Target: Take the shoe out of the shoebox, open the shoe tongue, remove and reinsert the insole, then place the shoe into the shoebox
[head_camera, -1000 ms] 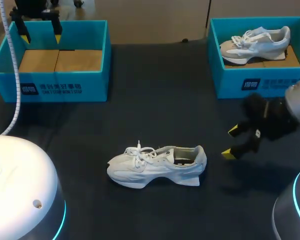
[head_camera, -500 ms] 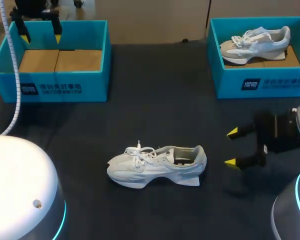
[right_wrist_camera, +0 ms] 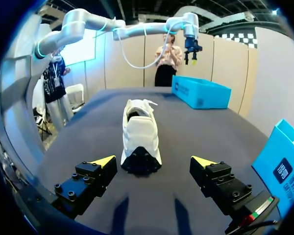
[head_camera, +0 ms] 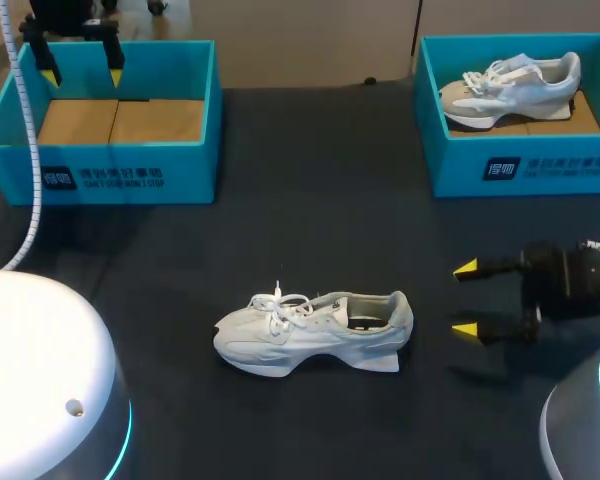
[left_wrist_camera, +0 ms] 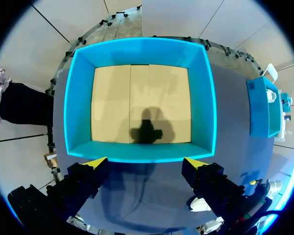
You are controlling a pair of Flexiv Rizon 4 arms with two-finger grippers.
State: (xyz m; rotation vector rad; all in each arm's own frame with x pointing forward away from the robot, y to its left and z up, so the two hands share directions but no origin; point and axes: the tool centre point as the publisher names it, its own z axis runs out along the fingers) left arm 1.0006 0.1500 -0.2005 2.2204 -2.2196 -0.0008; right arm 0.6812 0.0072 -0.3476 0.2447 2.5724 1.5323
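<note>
Shoe (head_camera: pixel 315 332) stands on its sole near the middle of our dark surface (head_camera: pixel 310 200), outside both boxes. Its toe points to 9 o'clock and its heel to 3 o'clock in the head view. It is white, with loose laces lying over the tongue and a dark opening showing behind them.

Our right pincer (head_camera: pixel 465 298) sits at 3 o'clock of the shoe, near the heel but apart from it. Its fingers are spread wide with nothing between them. From the right wrist, the heel lies straight ahead of the gap between the two yellow tips, and neither tip touches it.

Our left pincer (head_camera: pixel 80 75) hangs at 10 o'clock of the shoe, well apart from it, over the far side of the left box (head_camera: pixel 110 178). Its fingers are also spread and hold nothing. The left wrist looks straight down into this blue box, where the brown cardboard floor carries the pincer's shadow.

At 1 o'clock of the shoe, the right box (head_camera: pixel 520 165), also blue, holds a second shoe (head_camera: pixel 510 88). That shoe is white as well and rests on the cardboard floor with its toe to 9 o'clock.
</note>
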